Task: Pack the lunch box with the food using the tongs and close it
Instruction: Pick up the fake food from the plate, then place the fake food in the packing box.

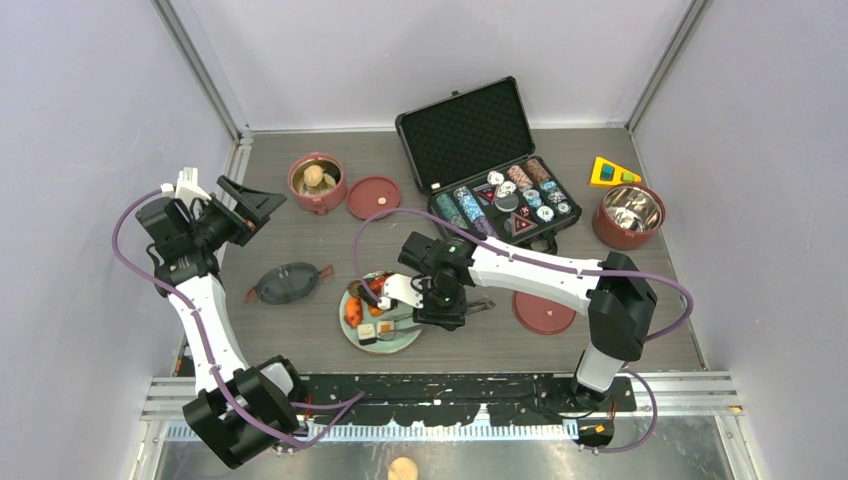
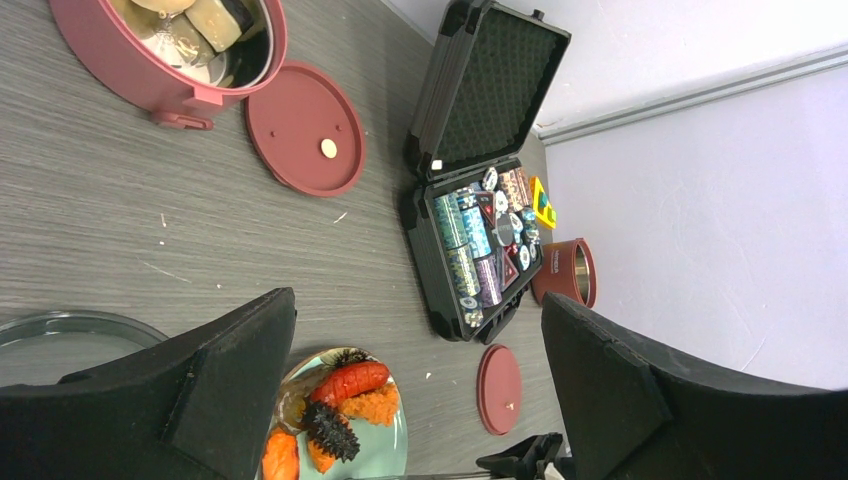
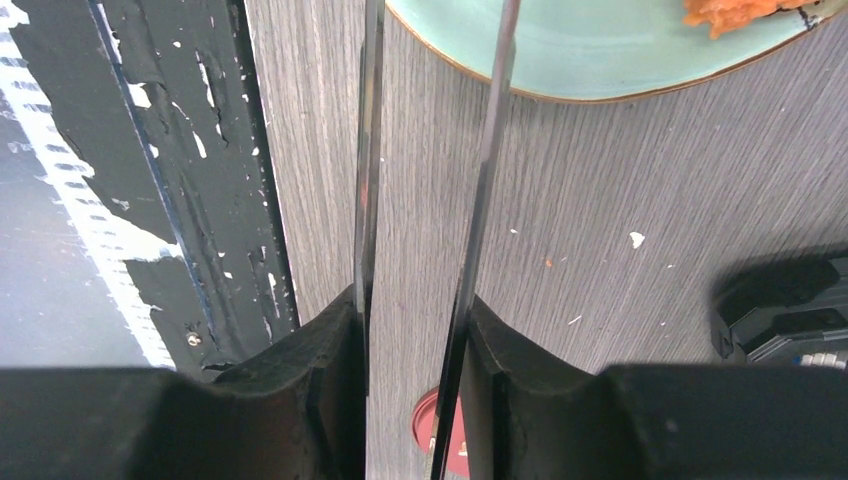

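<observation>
Right gripper [image 3: 412,335]: clamped on the slim silver metal tongs [image 3: 487,170], which reach to the pale green round plate [image 3: 600,55].
Left gripper [image 2: 418,320]: jaws wide apart, holding nothing.

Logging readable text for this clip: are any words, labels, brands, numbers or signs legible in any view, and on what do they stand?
No text can be read in any view.
Poker chips in the black case: the face markings are too small and blurred to read.
Yellow triangular toy: only coloured patches show, with no lettering.
</observation>
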You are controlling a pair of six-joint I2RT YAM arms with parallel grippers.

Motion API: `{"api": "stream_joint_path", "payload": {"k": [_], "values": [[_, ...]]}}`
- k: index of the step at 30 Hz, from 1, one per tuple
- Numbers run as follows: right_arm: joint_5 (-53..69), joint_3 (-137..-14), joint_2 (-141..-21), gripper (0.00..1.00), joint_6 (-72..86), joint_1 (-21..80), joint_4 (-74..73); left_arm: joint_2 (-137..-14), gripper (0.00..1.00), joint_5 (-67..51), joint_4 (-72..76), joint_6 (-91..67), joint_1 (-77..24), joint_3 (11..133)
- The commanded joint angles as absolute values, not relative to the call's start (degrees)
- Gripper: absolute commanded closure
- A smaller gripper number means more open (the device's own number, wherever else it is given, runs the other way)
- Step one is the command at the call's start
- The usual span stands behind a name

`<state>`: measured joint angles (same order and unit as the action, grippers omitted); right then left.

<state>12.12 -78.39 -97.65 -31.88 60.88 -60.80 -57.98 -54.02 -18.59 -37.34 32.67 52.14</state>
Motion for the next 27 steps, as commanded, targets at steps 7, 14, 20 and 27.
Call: {"api": "stream_joint_path", "payload": {"k": [7,14,20,27], "values": [[14.71,-82.66,-90.37,0.70,-30.47,59.74,-65.97,-57.68,0.05,-55.33,-16.06,-38.50,33.05,52.21],[18.20,-91.18,-89.44,0.71,-28.76,55.03,-66.59,-57.52,0.05,-55.37,-15.66,-38.74,33.09,52.04],[18.57,-103.78,-97.55,0.74,-23.94,46.19,-59.69,-57.76,0.05,-55.45,-15.83,-38.96,33.10,52.61],[15.64,-123.47,-112.93,0.74,-17.03,43.46,-53.14,-57.68,0.05,-55.02,-15.71,-38.94,33.10,52.79]]}}
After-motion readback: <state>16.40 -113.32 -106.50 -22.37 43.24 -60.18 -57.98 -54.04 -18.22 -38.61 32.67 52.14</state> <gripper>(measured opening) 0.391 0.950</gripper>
